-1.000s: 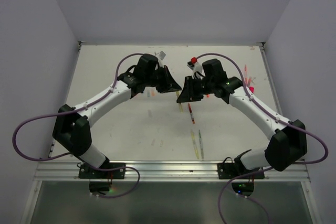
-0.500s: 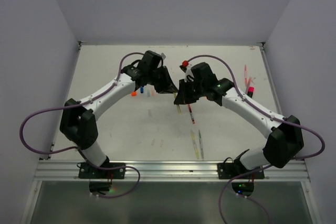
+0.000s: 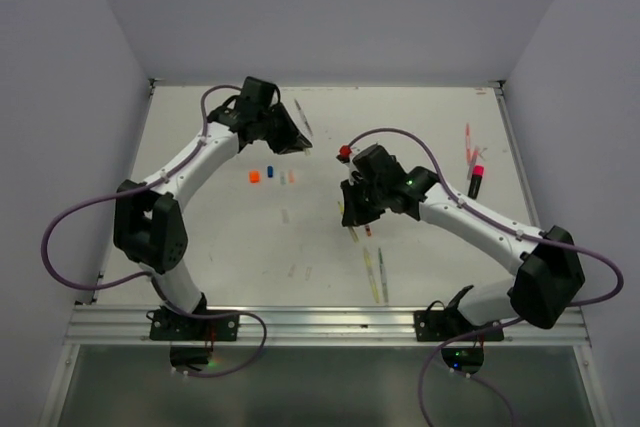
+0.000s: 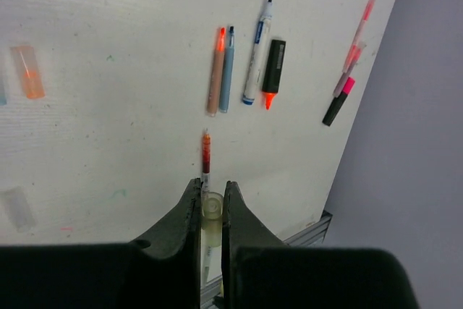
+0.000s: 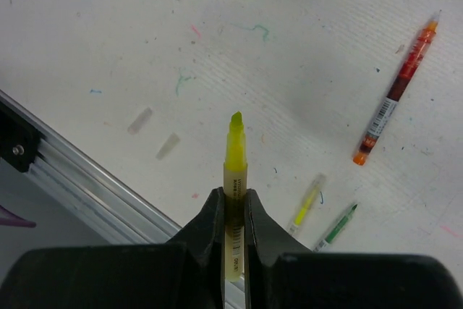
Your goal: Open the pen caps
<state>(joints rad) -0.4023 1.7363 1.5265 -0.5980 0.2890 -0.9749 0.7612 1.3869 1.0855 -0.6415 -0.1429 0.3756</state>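
On the scuffed white table, I have just drawn the arms apart. The left gripper pinches a clear cap aloft, and the right gripper clamps the highlighter, its tip bare. That pen is open, I judge. An orange cap lies loose. A pink-capped marker waits far right, unobstructed.

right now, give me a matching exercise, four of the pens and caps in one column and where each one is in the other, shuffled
Things:
1. yellow highlighter
2. orange cap
3. black highlighter with orange tip
4. black marker with pink end

Places:
a. lying beside the blue-and-white marker
b. held in the right gripper, tip bare
c. at the edge of the table, by the wall
d. loose on the table, on no pen

Pairs: 1-b, 2-d, 3-a, 4-c
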